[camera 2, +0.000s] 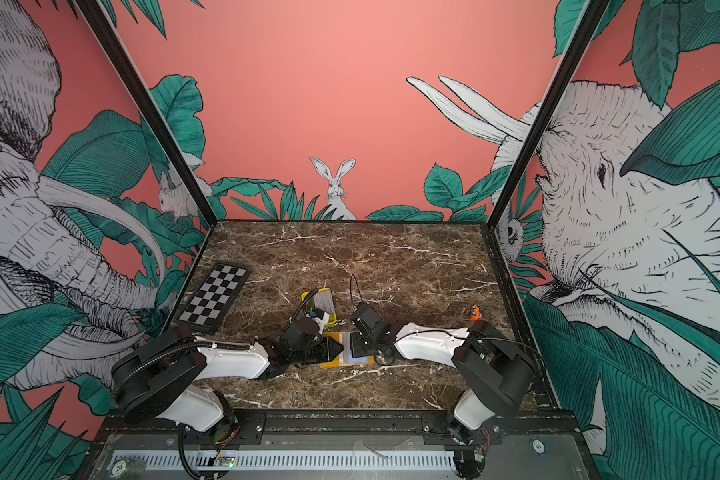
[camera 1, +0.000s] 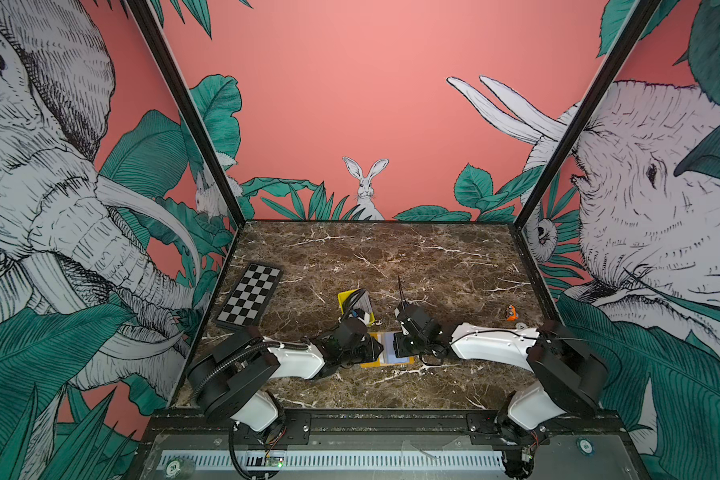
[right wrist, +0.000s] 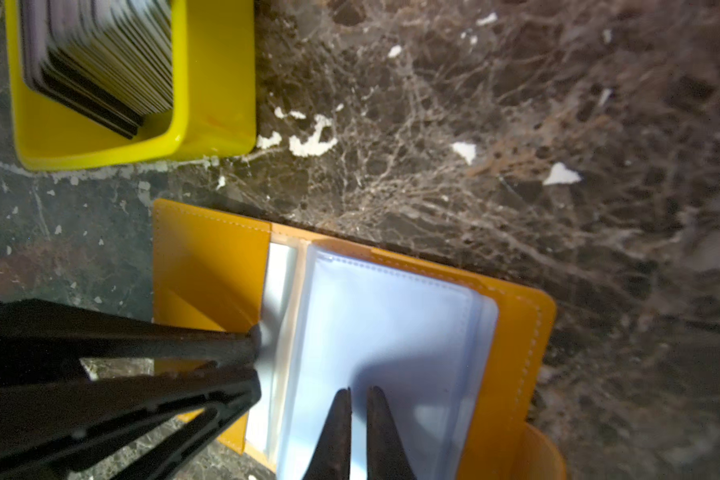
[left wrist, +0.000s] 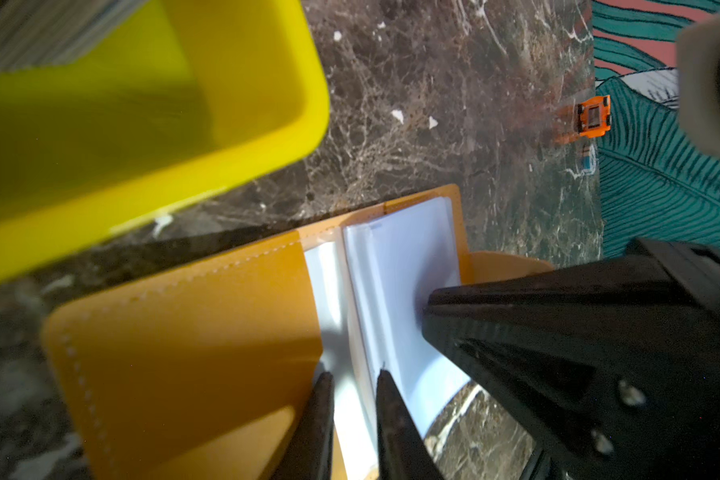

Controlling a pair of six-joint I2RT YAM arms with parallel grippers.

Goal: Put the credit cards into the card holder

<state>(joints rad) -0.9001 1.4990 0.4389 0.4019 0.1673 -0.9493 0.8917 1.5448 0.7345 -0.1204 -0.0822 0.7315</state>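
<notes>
left gripper (left wrist: 355,376) fingertips sit slightly parted astride the clear sleeves (right wrist: 391,324) (pinching or just straddling, i cannot tell); right gripper (right wrist: 359,390) jaws are nearly together, tips on the top sleeve, no card. a tug could slide the open card holder (right wrist: 208,266) over the marble (right wrist: 474,124) or buckle a sleeve. in a top view the credit cards (camera 2: 326,300) stand in the yellow tray (camera 2: 306,296), near, at 11 o'clock from both grippers.

left hand (left wrist: 355,374), right hand (right wrist: 359,390) crowding card holder (right wrist: 208,266), yellow tray (right wrist: 213,83) near, open table (right wrist: 516,124) beyond
</notes>
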